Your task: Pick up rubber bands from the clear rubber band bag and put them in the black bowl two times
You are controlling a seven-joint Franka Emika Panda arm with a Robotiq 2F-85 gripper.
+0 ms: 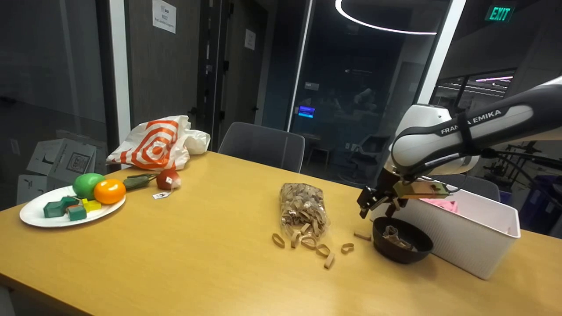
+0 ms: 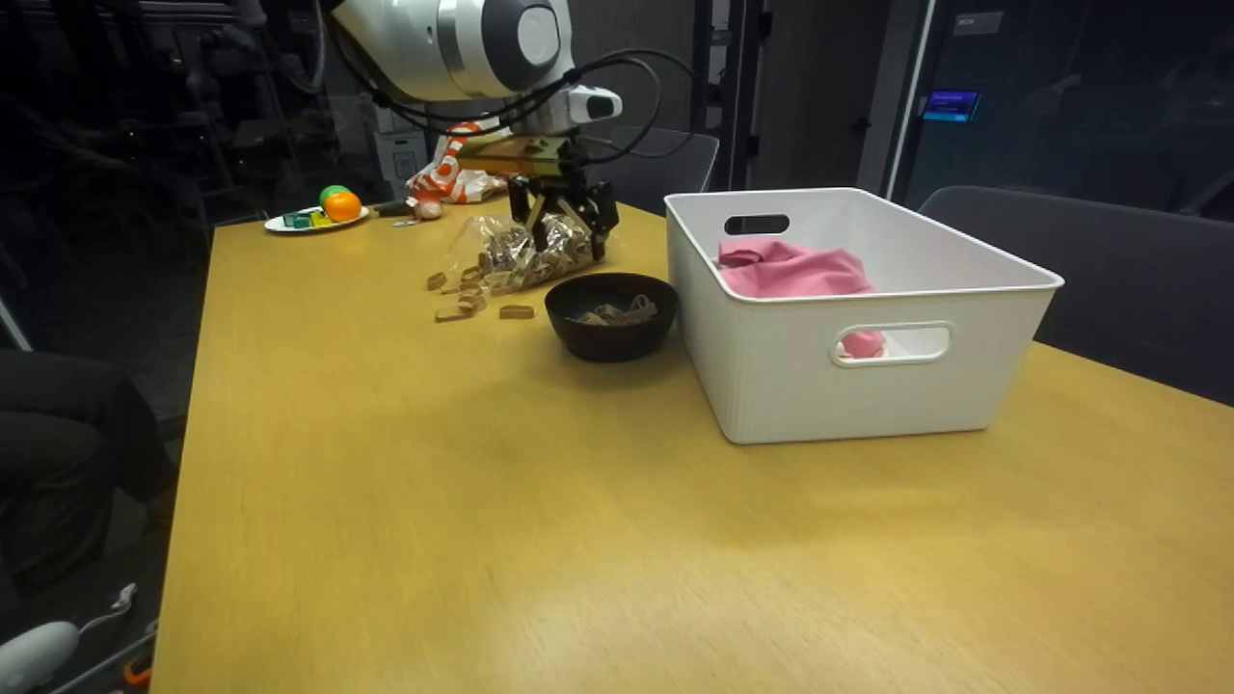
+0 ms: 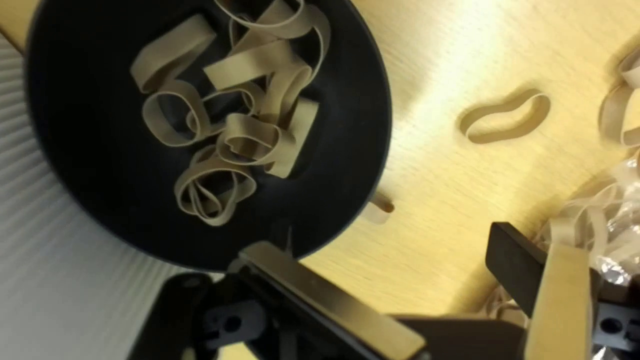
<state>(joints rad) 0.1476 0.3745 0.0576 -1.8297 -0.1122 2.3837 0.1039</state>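
The black bowl (image 1: 390, 253) stands against the white box and holds several tan rubber bands (image 3: 285, 85); it shows in both exterior views (image 2: 612, 342) and fills the upper left of the wrist view (image 3: 95, 175). The clear rubber band bag (image 1: 303, 206) lies open nearby, bands spilling out; it also shows in an exterior view (image 2: 549, 255) and at the wrist view's right edge (image 3: 620, 225). Several loose bands (image 1: 329, 261) lie between bag and bowl. My gripper (image 3: 382, 245) is open, with nothing between its fingers, above the table beside the bowl's edge (image 1: 376, 211) (image 2: 571, 249).
A white box (image 2: 771, 376) with pink cloth (image 2: 795, 270) stands right beside the bowl. A white plate (image 1: 35, 215) of toy food is at the table's far end. A red-and-white bag (image 1: 153, 142) and a red toy vegetable (image 1: 168, 180) lie near it. Chairs (image 1: 263, 145) stand behind the table.
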